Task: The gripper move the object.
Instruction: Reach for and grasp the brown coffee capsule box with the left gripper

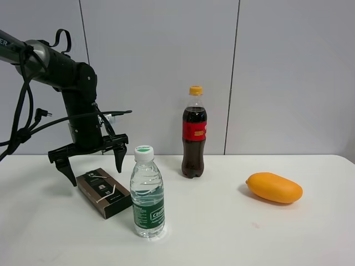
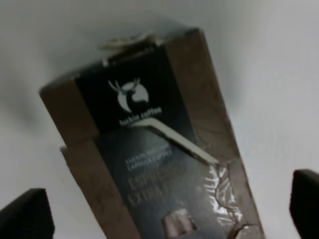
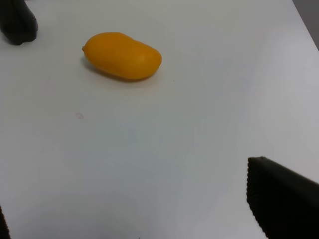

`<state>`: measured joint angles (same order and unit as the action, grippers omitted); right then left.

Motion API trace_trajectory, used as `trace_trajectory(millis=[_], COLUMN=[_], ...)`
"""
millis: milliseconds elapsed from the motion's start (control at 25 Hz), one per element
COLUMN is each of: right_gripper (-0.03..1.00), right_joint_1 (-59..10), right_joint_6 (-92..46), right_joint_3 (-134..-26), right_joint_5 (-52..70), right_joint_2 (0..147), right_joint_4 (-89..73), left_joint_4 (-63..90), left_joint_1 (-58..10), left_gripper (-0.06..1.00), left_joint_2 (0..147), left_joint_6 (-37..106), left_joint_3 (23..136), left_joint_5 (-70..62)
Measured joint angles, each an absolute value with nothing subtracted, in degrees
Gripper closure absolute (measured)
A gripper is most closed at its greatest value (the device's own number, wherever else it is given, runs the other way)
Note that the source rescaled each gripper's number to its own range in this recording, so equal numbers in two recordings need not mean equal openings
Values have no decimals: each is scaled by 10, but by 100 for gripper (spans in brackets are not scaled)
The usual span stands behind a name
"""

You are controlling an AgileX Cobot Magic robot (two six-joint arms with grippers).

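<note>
— How do the fingers (image 2: 24, 215) of the left gripper (image 1: 94, 164) stand?
— Spread wide, holding nothing. The carton (image 1: 104, 192) lies flat on the tabletop (image 1: 222, 233) under the gap between them, with bare tabletop showing on either side of it.
— Anything beside it?
— A water bottle (image 1: 147, 194) stands just beside the carton's end farther from those fingers.
— And the right gripper (image 3: 124, 188)?
— Its fingers (image 3: 281, 204) are also apart and empty. The mango (image 3: 122, 56) lies well ahead of them.
</note>
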<state>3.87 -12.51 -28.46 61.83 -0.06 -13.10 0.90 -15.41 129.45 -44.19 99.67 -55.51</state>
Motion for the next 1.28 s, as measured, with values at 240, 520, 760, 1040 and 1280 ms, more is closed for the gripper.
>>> trace_trajectory(millis=[240, 520, 760, 1040, 1280], right_gripper=[-3, -3, -3, -3, -3], right_joint_1=[39, 39, 39, 39, 39], right_joint_6=[-125, -125, -125, -125, -125], right_joint_3=[-285, -285, -285, -285, -285], right_joint_5=[618, 618, 618, 618, 618], right_joint_2=[-1, -1, -1, -1, -1], right_joint_4=[-131, -131, -131, -131, -131], left_joint_4=[9, 15, 15, 16, 16], left_joint_1=[-154, -154, -154, -154, -154], left_gripper=[-6, -6, -6, -6, -6], left_joint_2=[1310, 1327, 1335, 1340, 1340], left_joint_6=[-442, -428, -426, -422, -420], left_joint_3=[997, 997, 996, 995, 995], left_joint_5=[-555, -553, -550, -532, -525])
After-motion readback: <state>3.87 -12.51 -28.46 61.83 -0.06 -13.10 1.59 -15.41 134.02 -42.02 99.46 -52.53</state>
